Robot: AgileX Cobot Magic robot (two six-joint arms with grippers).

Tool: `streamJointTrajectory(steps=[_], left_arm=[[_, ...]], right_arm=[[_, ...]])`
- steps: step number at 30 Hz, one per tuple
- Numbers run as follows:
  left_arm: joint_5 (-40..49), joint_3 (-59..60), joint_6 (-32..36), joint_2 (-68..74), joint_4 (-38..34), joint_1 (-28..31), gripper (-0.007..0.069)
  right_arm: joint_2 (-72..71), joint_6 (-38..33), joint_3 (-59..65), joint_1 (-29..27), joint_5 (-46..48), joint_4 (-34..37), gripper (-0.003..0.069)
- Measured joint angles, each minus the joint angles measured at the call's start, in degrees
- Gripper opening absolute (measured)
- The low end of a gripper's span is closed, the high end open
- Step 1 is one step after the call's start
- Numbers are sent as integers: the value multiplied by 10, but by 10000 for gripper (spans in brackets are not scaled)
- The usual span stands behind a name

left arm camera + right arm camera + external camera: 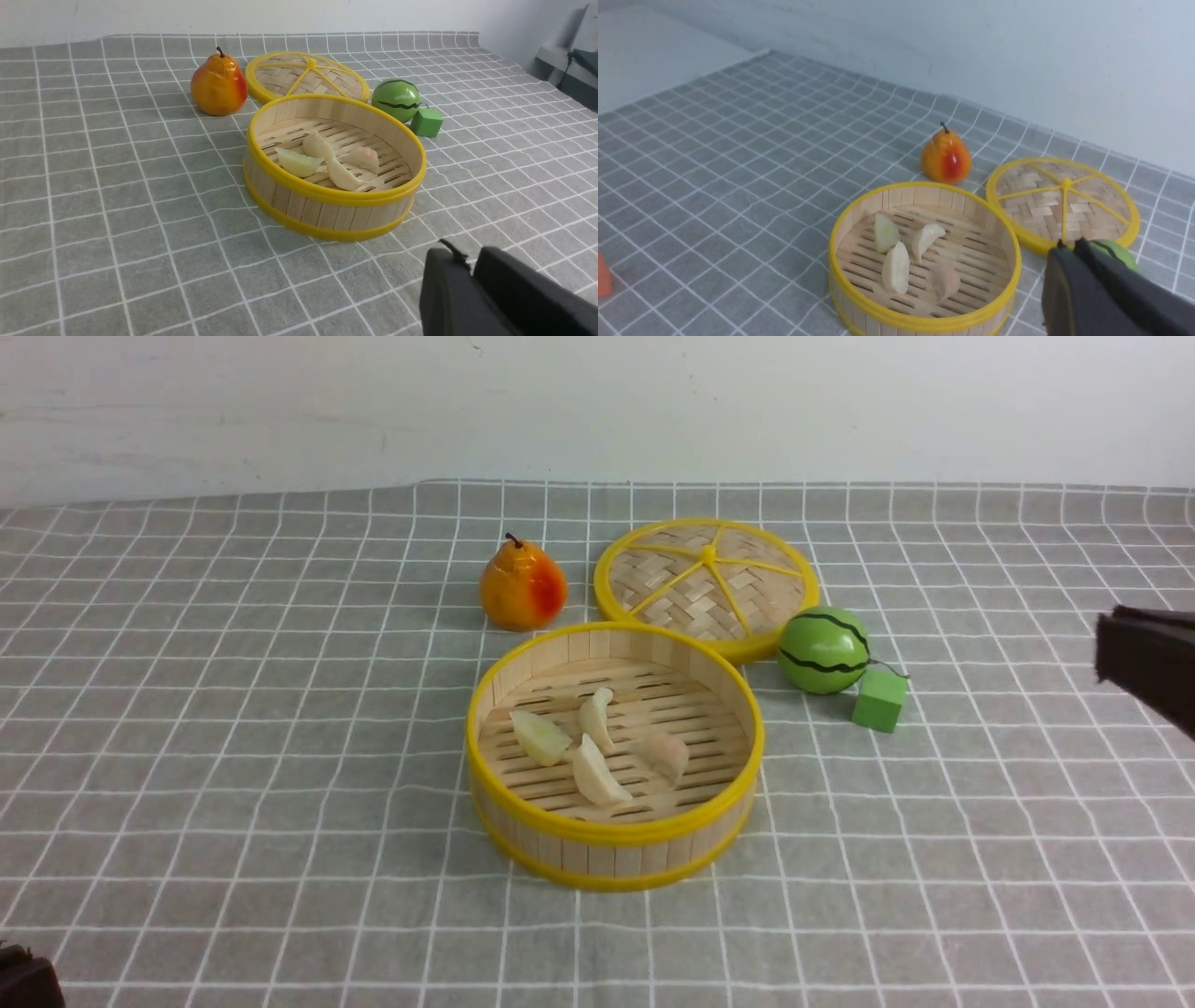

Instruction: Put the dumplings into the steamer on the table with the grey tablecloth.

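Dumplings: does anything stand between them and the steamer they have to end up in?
Nothing visible does. All four dumplings lie on the slatted floor of the steamer. The woven lid lies flat on the cloth on the steamer's far side, not over its opening.

Table (grey tablecloth, steamer, pear)

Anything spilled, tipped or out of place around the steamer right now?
Nothing stands out. All four dumplings lie inside the steamer, which sits level on the grey tablecloth. The woven lid lies behind it, and the pear stands upright.
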Motion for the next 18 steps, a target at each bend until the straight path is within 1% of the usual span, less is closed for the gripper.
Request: streamJointTrajectory(steps=[1, 6, 18], left_arm=[[0, 0, 0, 0, 0, 0, 78], [0, 0, 0, 0, 0, 0, 83], [0, 0, 0, 0, 0, 0, 94]], right_arm=[[-26, 0, 7, 0, 3, 0, -15], [-59, 0, 10, 0, 20, -1, -11], [-64, 0, 12, 0, 24, -2, -5]])
